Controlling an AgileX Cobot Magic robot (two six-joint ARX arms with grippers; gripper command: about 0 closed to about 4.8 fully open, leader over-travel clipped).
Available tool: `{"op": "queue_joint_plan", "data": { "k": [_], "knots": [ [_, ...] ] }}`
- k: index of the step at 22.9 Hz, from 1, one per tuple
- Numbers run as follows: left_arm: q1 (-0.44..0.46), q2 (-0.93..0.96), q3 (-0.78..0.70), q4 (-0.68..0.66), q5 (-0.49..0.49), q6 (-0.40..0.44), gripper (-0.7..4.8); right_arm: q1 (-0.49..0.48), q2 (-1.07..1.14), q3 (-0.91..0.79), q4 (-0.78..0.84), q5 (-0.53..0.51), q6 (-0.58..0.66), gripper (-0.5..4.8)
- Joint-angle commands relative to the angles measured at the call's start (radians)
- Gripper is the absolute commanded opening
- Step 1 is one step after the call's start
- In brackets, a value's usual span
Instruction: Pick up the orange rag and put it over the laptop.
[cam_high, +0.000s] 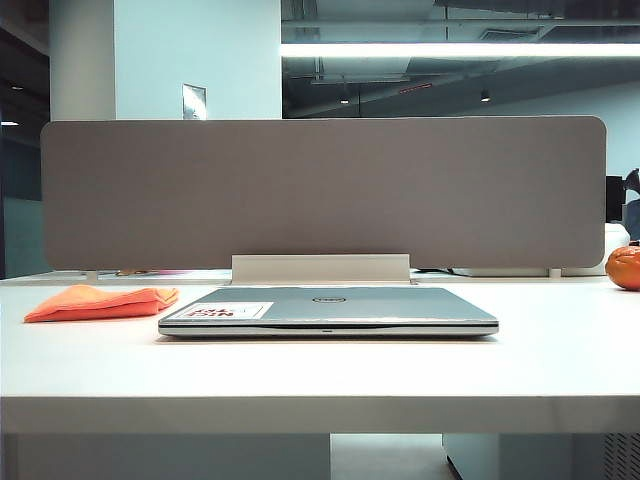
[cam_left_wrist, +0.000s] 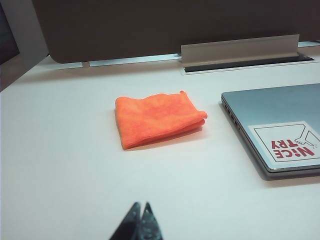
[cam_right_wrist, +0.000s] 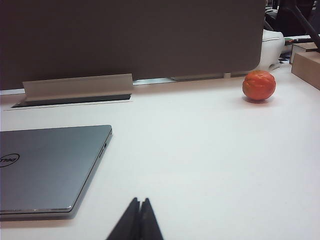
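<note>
Lying flat on the white table (cam_high: 320, 375): the closed laptop (cam_high: 328, 310), lid down, round logo facing up, white-and-red sticker (cam_high: 228, 311) at its front left corner in the exterior view.

Resting just beside the laptop's left edge, apart from it by a narrow strip of bare table: the orange rag (cam_high: 102, 302), folded and flat. Nothing lying on the rag, nothing lying on the laptop lid.

Standing behind both, along the far edge of the table: a grey divider panel (cam_high: 322, 192) with a pale bracket (cam_high: 320, 268) at its foot, directly behind the laptop.

Sitting well to the right of the laptop, near the far right of the table: a round glossy orange ball (cam_right_wrist: 259, 85), well apart from the rag, with the laptop between them.

Held well above the near table, short of the rag and touching nothing: the left gripper (cam_left_wrist: 140, 216), fingers pressed together, gripping nothing. Between it and the rag, only bare table.

Held likewise on the laptop's other side, near the laptop's front right corner: the right gripper (cam_right_wrist: 139, 213), fingertips meeting, also empty.

Neither arm showing in the exterior view.
</note>
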Motion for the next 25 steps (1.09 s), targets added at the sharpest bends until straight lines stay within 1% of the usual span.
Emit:
{"op": "queue_joint_plan", "data": {
  "k": [1, 14, 19, 23, 25],
  "knots": [
    [0.0, 0.001, 0.004, 0.005, 0.004, -0.003, -0.05, 0.0, -0.002, -0.005, 0.015, 0.001, -0.002, -0.05],
    [0.0, 0.001, 0.004, 0.006, 0.005, -0.003, -0.06, 0.0, -0.002, -0.005, 0.015, 0.001, -0.002, -0.05],
    [0.0, 0.001, 0.005, 0.041, 0.006, -0.003, -0.05, 0.0, -0.002, -0.005, 0.018, 0.001, -0.002, -0.05],
    [0.0, 0.001, 0.004, 0.045, 0.007, -0.004, -0.05, 0.002, -0.002, -0.005, 0.017, -0.003, 0.0, -0.05],
    [0.0, 0.001, 0.004, 0.052, 0.035, -0.003, -0.05, 0.002, -0.002, -0.005, 0.016, -0.003, 0.0, -0.05]
  ]
}}
